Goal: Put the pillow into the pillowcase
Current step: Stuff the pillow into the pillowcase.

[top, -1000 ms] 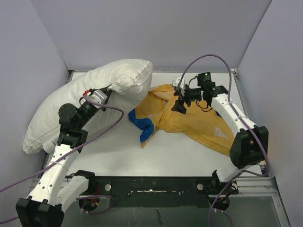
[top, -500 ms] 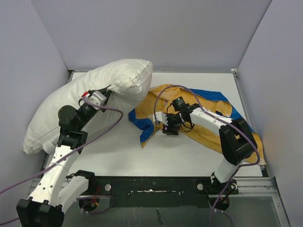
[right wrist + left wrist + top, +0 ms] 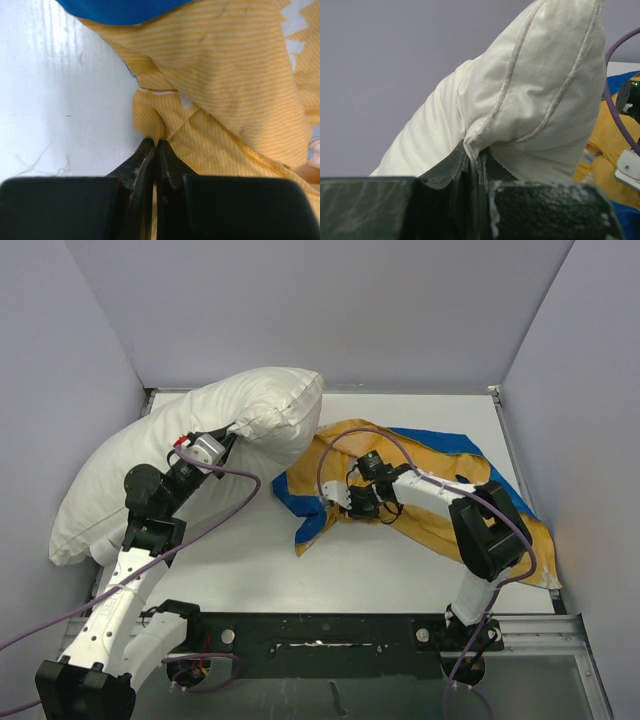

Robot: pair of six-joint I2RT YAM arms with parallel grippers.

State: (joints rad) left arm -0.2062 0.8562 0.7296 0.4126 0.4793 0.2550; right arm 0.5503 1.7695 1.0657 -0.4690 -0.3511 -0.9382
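A plump white pillow [image 3: 160,440] arches along the left wall of the enclosure, its low end near the left arm's base and its high end near the far wall, where one corner sits just beside the pillowcase [image 3: 425,530]; whether the two touch cannot be told from above. The left wrist view shows the pillow [image 3: 530,90] as creased white cloth with raised corded seams running up to a corner. The pillowcase lies rumpled on the white table [image 3: 400,560], right of centre, mustard-yellow side up, with blue cloth showing along its left and far edges. Close up, the yellow side of the case [image 3: 225,75] carries fine stripes, with jagged white shapes at its upper right. The left gripper [image 3: 232,430] meets the pillow on its right-hand side near the upper end; at the wrist, the left gripper [image 3: 475,155] has its dark fingers [image 3: 450,165] pressed together on a pleat of white fabric at a seam. The right gripper [image 3: 335,498] reaches to the left part of the case, beside the blue fold. From the wrist, the right gripper [image 3: 155,145] has its black fingers [image 3: 142,160] drawn tight, with no gap showing, nipping a small yellow fold at the case's edge, just above the bare table [image 3: 60,90].
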